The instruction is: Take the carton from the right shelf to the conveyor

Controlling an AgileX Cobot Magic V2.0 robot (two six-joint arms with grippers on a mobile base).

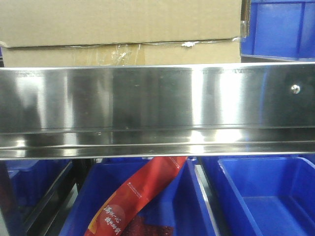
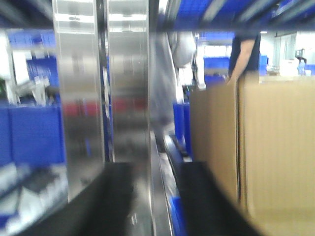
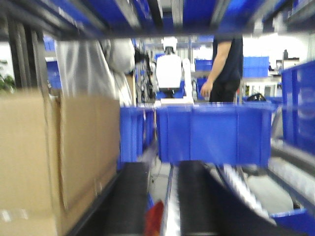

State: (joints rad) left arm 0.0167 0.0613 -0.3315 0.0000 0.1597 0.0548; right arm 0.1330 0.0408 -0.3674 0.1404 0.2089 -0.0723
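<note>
My left tool [image 2: 155,172] has its two dark fingers spread with nothing between them, and the carton [image 2: 275,147] fills that view at 3 o'clock. The right tool [image 3: 165,167] is likewise spread and empty, with the same carton at 9 o'clock and a blue bin [image 3: 211,132] ahead at 12. So the carton sits on the shelf [image 1: 147,98], flanked but not held. Both wrist views are smeared, so I judge the main risk is pressing in unevenly and the plain cardboard twisting or sliding out. Its taped lower edge lies just behind the shelf's tall steel front, so dragging instead of lifting could snag it there. The right tool might also bump the bin. I cannot see the conveyor.
</note>
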